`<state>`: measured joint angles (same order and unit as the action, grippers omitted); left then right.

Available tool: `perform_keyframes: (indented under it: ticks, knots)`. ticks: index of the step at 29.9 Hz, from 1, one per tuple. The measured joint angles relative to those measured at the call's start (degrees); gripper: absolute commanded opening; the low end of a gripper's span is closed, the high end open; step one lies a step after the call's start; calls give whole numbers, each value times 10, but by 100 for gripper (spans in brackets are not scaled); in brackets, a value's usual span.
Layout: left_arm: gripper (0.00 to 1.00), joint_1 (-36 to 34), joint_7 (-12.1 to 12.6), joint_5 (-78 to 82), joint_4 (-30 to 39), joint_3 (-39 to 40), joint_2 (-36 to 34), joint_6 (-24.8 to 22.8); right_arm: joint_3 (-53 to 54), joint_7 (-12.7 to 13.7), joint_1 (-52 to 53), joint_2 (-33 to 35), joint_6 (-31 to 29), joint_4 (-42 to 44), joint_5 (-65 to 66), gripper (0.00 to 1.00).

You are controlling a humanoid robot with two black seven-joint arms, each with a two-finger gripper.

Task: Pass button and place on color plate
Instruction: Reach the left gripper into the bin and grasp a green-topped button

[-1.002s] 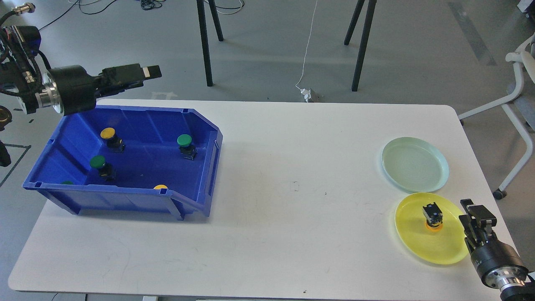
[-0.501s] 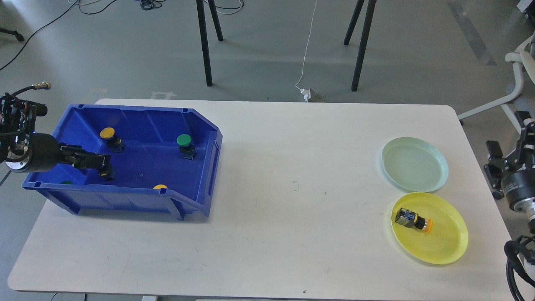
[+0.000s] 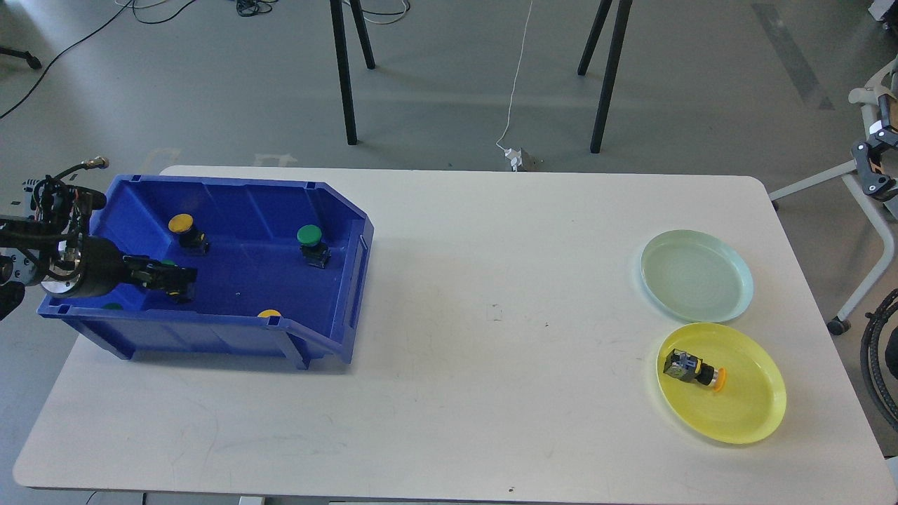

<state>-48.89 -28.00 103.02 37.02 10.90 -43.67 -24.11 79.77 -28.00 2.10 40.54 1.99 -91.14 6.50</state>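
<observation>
A blue bin (image 3: pixel 351 280) at the table's left holds yellow-capped buttons (image 3: pixel 181 224) and green-capped buttons (image 3: pixel 309 236). My left gripper (image 3: pixel 177 279) reaches into the bin from the left, down around a green button (image 3: pixel 167 264) that it mostly hides. Its dark fingers cannot be told apart. A yellow-capped button (image 3: pixel 696 370) lies on its side on the yellow plate (image 3: pixel 758 414) at the front right. The pale green plate (image 3: pixel 697 275) behind it is bare. My right gripper (image 3: pixel 873 158) is raised out of view; only parts of its arm show at the right edge.
A yellow cap (image 3: pixel 269 313) and a green cap (image 3: pixel 112 306) peek over the bin's front wall. A white chair (image 3: pixel 866 210) stands off the table's right side. Black stand legs (image 3: pixel 344 77) are on the floor behind the table.
My left gripper came down from above the bin's back onto the green button. My right arm left the yellow plate and rose to the right edge. The plated button tipped onto its side.
</observation>
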Motion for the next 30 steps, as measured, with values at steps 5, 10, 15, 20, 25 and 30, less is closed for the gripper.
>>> perform_keyframes:
  ticks: [5, 10, 15, 20, 25, 30]
  knots:
    - [91, 0, 0, 1, -35, 0, 24, 1, 4, 0, -6, 0, -1, 0, -1, 99]
    - [89, 0, 0, 1, -47, -1, 31, 16, 5, 0, -7, 0, -8, -2, -1, 99]
    - [89, 0, 0, 1, -68, -1, 41, 23, 4, 0, -8, 0, -17, -3, -4, 99]
    - [88, 1, 0, 1, -87, -1, 50, 35, 4, 0, -8, 0, -18, -3, -5, 99]
    - [87, 2, 0, 1, -89, -1, 52, 37, 4, 0, -10, 0, -19, -3, -5, 99]
    - [85, 9, 0, 2, -97, -9, 57, 37, 4, 0, -15, 0, -25, -3, -5, 99]
